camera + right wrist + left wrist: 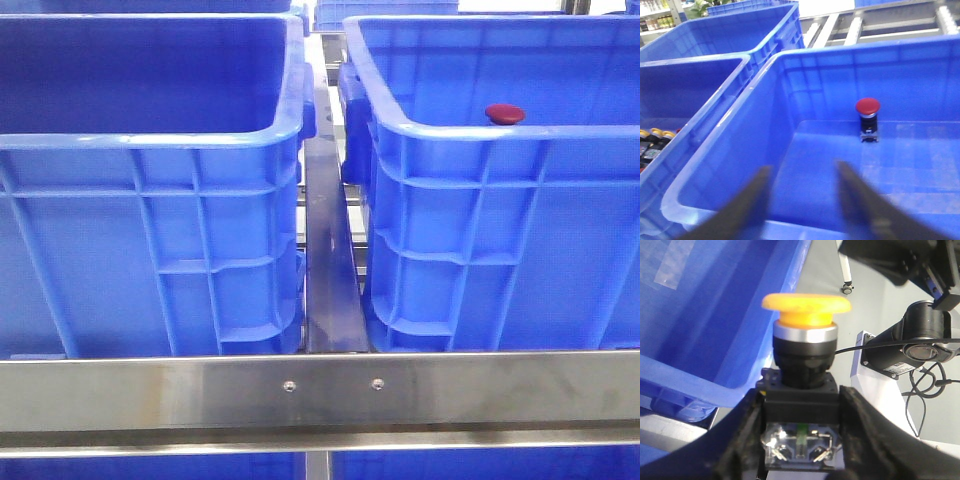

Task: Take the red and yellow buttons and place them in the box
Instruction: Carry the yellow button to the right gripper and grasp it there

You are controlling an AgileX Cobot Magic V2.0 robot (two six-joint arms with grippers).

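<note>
My left gripper [801, 412] is shut on the yellow button [806, 307], gripping its black and clear base; the orange-yellow cap points away from the wrist, beside a blue crate wall [705, 330]. The red button [867, 106] stands upright on the floor of the right blue box [920, 165], near its far wall. In the front view its cap [504, 113] shows just above the near rim of that box [480, 240]. My right gripper [802, 172] is open and empty above that box's near rim. Neither gripper shows in the front view.
A second blue crate [150, 230] stands left of the box, a metal rail [330, 260] between them. In the right wrist view it [685, 100] holds several more buttons [652, 140]. A steel bar [320, 390] runs across the front.
</note>
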